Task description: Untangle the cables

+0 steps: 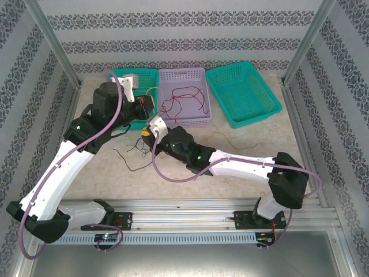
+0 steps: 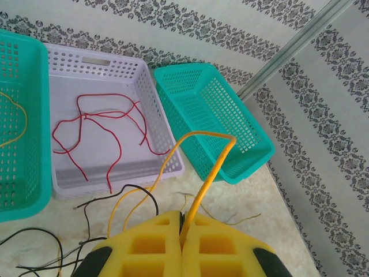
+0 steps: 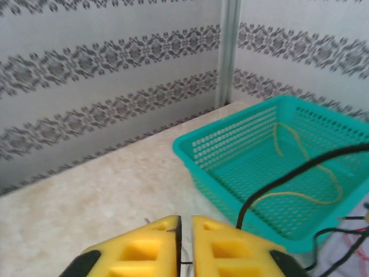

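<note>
The left claw (image 2: 181, 216) was clenched on a yellow cable (image 2: 210, 173). The strand rose from between its yellow fingers, bent sharply in the air, then ran back down toward the tabletop (image 2: 253, 196). From above, this claw (image 1: 146, 104) sat over the right side of the left teal basket (image 2: 41, 115), just left of the lavender basket (image 2: 158, 115). A second yellow cable (image 2: 24, 121) lay curled on the floor of the left teal basket. The red cable (image 2: 86, 115) lay wholly inside the lavender basket, looped over itself with a small knot near its middle. The black cables (image 2: 132, 186) sprawled on the tabletop near the baskets, left of centre, in loose arcs that crossed one another. A thin, pale yellowish strand (image 1: 233, 138) lay apart on the tabletop, near the right teal basket. The right claw (image 3: 185, 219) was clenched too, its yellow fingers nearly meeting with only a slit between them. Whether it pinched a strand I could not tell, though a black cable rose just right of its fingers. In the overhead view this claw (image 1: 147, 134) hovered over the black tangle, just near of the left claw.
</note>
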Controlling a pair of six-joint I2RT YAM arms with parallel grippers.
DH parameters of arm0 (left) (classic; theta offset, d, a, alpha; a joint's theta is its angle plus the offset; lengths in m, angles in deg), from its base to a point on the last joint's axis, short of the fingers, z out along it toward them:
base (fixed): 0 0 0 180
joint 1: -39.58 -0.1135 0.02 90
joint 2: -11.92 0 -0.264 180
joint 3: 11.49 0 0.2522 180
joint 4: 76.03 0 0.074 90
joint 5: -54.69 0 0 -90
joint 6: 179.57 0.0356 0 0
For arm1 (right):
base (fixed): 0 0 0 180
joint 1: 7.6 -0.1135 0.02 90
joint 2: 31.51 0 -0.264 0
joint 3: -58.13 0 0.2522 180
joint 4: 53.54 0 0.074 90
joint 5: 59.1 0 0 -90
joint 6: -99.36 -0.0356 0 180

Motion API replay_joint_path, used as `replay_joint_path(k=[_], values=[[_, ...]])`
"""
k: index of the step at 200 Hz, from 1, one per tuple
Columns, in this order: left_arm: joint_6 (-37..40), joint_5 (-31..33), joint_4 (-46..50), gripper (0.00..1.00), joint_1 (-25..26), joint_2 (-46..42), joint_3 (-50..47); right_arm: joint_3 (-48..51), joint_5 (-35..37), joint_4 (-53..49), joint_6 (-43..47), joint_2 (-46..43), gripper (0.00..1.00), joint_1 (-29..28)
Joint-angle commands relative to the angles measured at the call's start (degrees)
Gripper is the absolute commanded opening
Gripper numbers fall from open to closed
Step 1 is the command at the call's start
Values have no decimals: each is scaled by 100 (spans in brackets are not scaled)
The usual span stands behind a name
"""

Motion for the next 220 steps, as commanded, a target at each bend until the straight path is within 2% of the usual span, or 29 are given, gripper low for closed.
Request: replay_joint_path(k=[1,24,72,86,110,115,125,136,174,220], values=[[-22,147,-178,0,73,-109,11,111,672,324,138,-124,0,-49],[208,450,2,0,72,-143,169,567,696,393,-5,-476,0,-45],[1195,1597,623,0,-5,-1,1106,1972,675,189,-392,-1591,0,77],[1223,1595,682,0,-58,62,1269,2402,558,269,-649,-1934,0,292],[919,1316,488,0,-59,91,1159,2671,-343,642,-849,-2279,0,465],[830,1235,420,0,-60,102,1095,2590,-480,620,-859,-2259,12,457],[656,1086,282,0,-60,118,951,2373,-586,528,-826,-2185,42,401],[490,941,180,0,-47,157,834,2135,-712,472,-681,-2060,55,344],[186,737,-29,0,42,244,584,1382,-769,638,-376,-1469,70,181],[-26,625,-197,0,102,217,368,543,-224,704,-61,-522,73,-30]])
